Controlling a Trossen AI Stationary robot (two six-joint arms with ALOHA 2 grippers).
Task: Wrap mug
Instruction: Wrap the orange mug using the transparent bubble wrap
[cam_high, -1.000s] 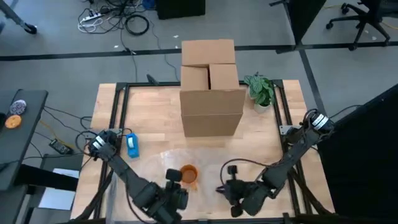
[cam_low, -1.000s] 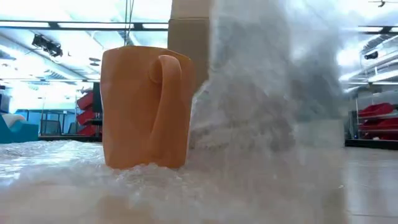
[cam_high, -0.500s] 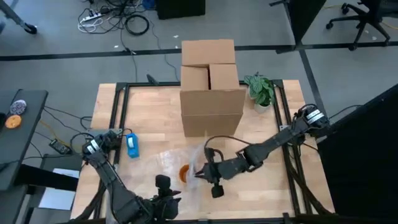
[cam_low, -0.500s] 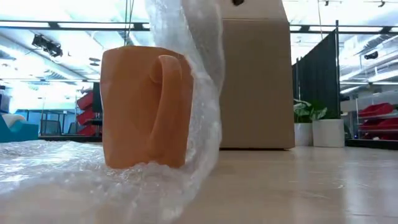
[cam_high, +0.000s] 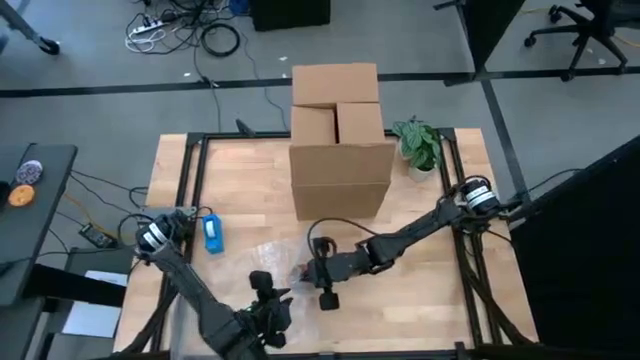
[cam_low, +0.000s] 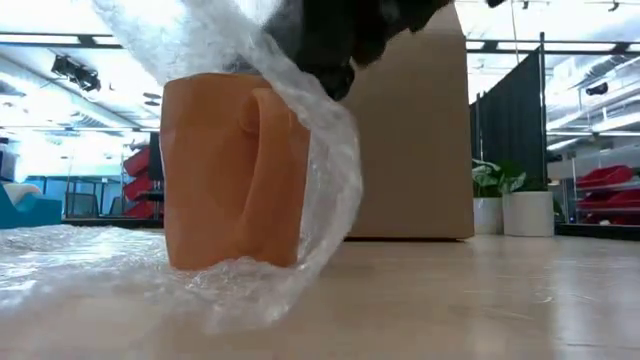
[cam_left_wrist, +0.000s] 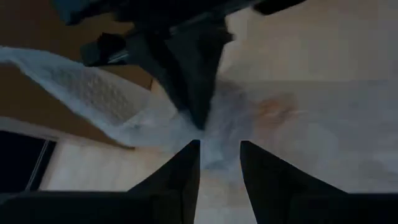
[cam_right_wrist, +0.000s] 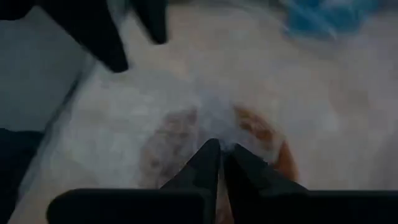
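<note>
Right claw (cam_right_wrist: 221, 151) pinches bubble wrap (cam_low: 300, 150) over orange mug (cam_low: 235, 170) (left claw (cam_left_wrist: 219, 155) released).

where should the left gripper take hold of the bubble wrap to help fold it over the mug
Probably the loose flap of bubble wrap lying flat on the table on the mug's far side from the handle. The right gripper is shut on the sheet, draping it over the handle side. The left gripper is open near the table's front edge, so it would come in low from the front and pinch the sheet's edge.
</note>
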